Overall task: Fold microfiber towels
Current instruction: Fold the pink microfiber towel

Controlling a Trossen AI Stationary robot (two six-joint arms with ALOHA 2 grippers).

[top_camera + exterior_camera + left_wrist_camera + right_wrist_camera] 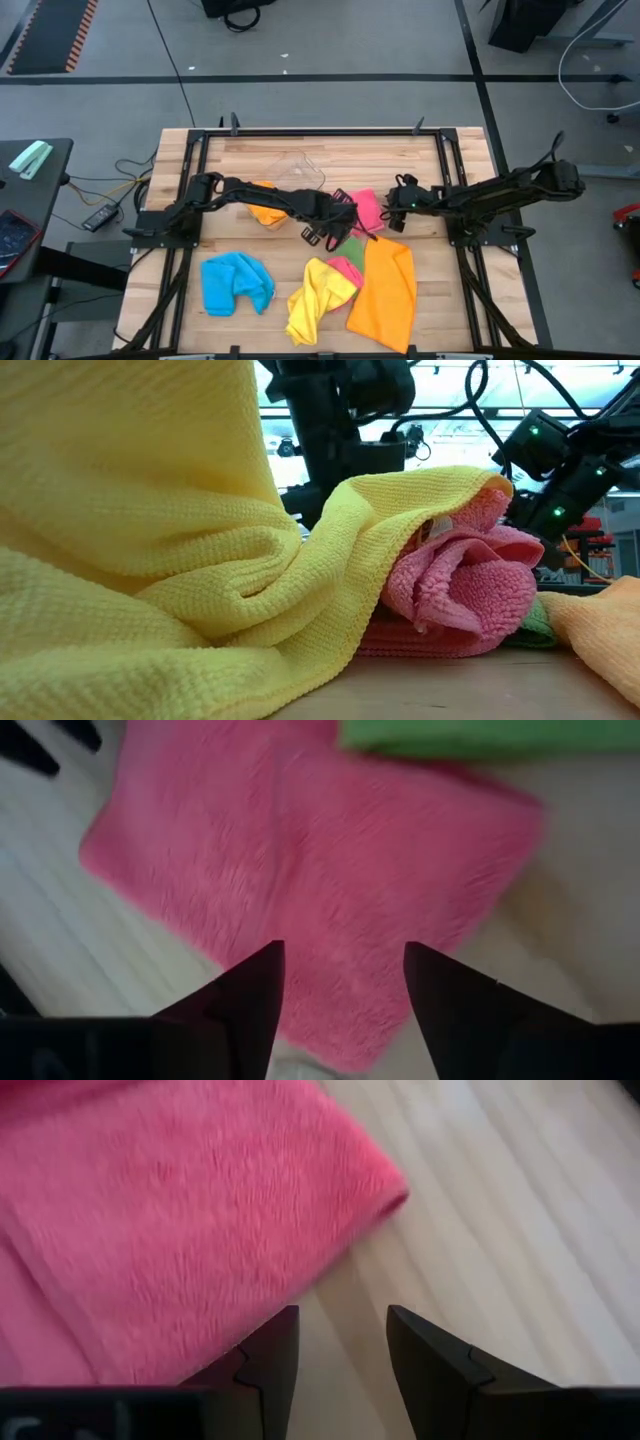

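At frame centre, the left gripper (345,213) hovers over the pink towel (366,209), fingers apart, gripping nothing. The right gripper (393,212) sits at its right edge, fingers apart. Blue towel (235,282), yellow towel (317,297) and orange towel (386,292) lie lower.

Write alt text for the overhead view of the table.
Two dark arms meet over a pink towel mid-table, left gripper and right gripper at opposite sides. Blue, yellow and orange towels lie along the near edge.
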